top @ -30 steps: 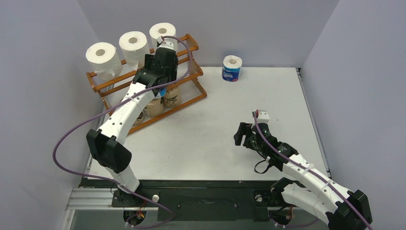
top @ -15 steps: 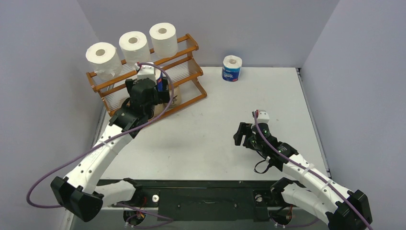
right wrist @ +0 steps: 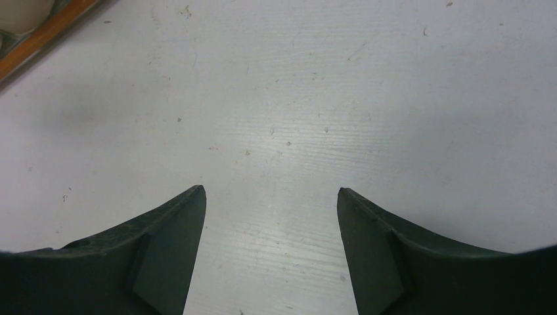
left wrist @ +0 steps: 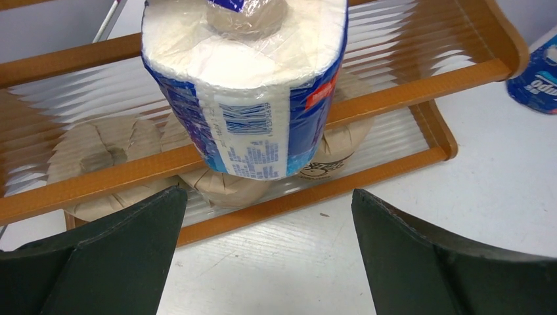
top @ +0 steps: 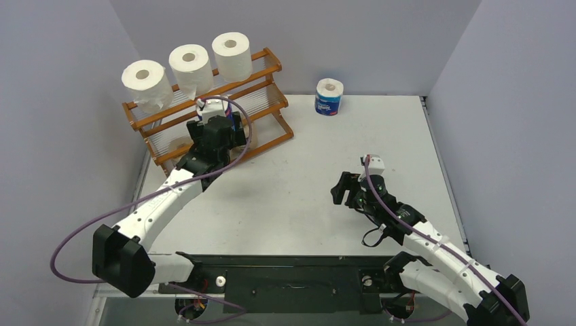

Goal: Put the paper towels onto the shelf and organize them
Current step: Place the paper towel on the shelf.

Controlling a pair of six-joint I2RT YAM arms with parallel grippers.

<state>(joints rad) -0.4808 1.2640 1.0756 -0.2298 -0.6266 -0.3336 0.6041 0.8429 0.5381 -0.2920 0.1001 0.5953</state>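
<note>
The orange-brown shelf (top: 271, 67) stands at the back left, with three white rolls (top: 189, 61) on its top tier. A blue-and-white wrapped roll (left wrist: 249, 85) stands upright on the middle tier, also seen from above (top: 214, 106). Brown-wrapped rolls (left wrist: 98, 147) show on the lower tier through the clear slats. My left gripper (left wrist: 267, 193) is open and empty, just in front of the blue roll and not touching it. A second blue-and-white roll (top: 329, 96) stands on the table at the back. My right gripper (top: 342, 190) is open and empty above bare table.
Grey walls close the table on the left, back and right. The shelf's front rails (left wrist: 407, 92) run across just ahead of the left fingers. The second blue roll shows at the right edge of the left wrist view (left wrist: 535, 79).
My left arm came down from above the shelf and drew back; the blue-and-white roll now stands free on the middle tier. The right arm has barely moved.
</note>
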